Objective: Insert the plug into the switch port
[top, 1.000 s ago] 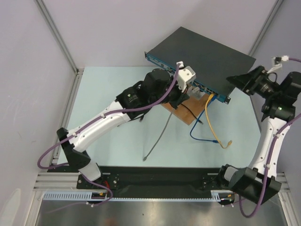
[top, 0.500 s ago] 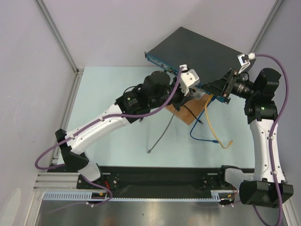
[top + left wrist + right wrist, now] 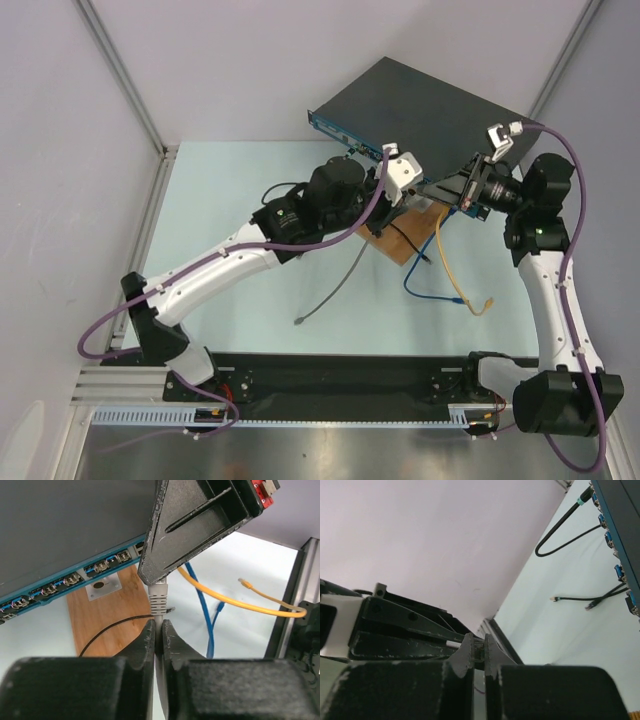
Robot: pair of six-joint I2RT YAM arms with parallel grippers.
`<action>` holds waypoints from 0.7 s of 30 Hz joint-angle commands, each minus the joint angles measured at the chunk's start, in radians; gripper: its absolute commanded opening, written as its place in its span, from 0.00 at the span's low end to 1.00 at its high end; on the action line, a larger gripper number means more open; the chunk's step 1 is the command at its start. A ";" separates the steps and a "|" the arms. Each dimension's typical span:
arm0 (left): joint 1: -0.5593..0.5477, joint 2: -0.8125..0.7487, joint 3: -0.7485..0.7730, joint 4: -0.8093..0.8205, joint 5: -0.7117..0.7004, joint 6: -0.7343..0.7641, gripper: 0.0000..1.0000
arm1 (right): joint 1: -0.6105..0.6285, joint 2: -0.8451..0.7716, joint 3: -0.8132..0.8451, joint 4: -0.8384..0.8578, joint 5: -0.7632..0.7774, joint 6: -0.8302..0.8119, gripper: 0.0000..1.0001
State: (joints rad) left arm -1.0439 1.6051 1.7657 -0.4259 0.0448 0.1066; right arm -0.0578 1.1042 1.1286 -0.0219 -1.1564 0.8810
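The plug, centre of the left wrist view and apart from the switch at upper left, is held by its cable in the clenched left hand, its head seemingly pinched by the right hand. It could be twisted by opposed pulls and jammed askew

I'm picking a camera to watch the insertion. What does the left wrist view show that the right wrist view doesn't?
Left wrist only: the left gripper pinching the grey plug cable, a wooden board, a yellow cable. Right wrist only: a black cable plugged into the switch. Both: the switch's teal port row and the right gripper, apparently closed on that cable's plug end.
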 commanded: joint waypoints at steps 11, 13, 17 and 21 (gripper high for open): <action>0.015 -0.168 -0.275 0.412 0.058 0.042 0.30 | 0.009 0.052 -0.151 0.708 -0.063 0.622 0.00; 0.019 -0.172 -0.288 0.423 0.059 0.041 0.30 | 0.010 0.052 -0.151 0.709 -0.068 0.627 0.00; 0.027 -0.174 -0.296 0.460 0.063 0.033 0.30 | 0.012 0.052 -0.153 0.708 -0.068 0.631 0.00; 0.030 -0.165 -0.293 0.467 0.075 0.031 0.19 | 0.012 0.052 -0.156 0.706 -0.068 0.636 0.00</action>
State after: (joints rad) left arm -1.0218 1.4658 1.4769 -0.0238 0.0906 0.1314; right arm -0.0532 1.1618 0.9703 0.6235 -1.2133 1.4902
